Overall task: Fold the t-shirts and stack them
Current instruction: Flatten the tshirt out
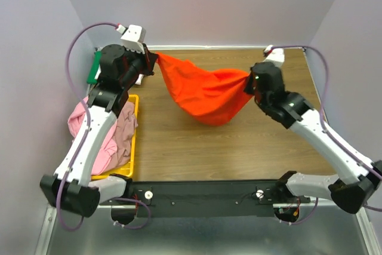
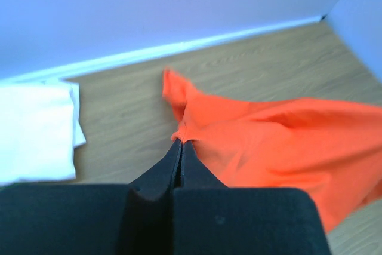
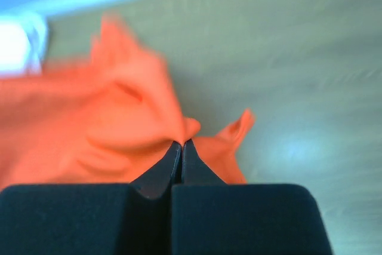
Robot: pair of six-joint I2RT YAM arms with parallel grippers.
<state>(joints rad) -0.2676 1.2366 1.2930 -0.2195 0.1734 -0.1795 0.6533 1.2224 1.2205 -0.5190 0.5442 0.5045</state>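
Orange t-shirt (image 1: 203, 91) is strung between my 2 sets of jaws over the far half of the desk (image 1: 209, 147), and the other shirts lie off to my left. At the far left, the yellow bin (image 1: 132, 147) sits at the desk's left edge. The light pink t-shirt (image 1: 77, 120) is heaped in it and spills over its outer side, and the dusty mauve-pink t-shirt (image 1: 122, 131) is bunched just beside it in the same bin. My left arm (image 1: 89, 141) reaches across above that bin. Behind the bin, a flat green board (image 1: 94, 68) shows in the far left corner, partly hidden by that arm. My left wrist camera shows the white t-shirt (image 2: 33, 129) lying flat and folded on the desk near the back wall, apart from the orange cloth.

My left jaws are pressed together on a pinch of the orange shirt's left end. From there the cloth sags in a loose pouch toward the desk. I cannot tell whether its lowest part touches the wood. My right jaws are clamped on the cloth's right end, with a small orange flap sticking out beside them.
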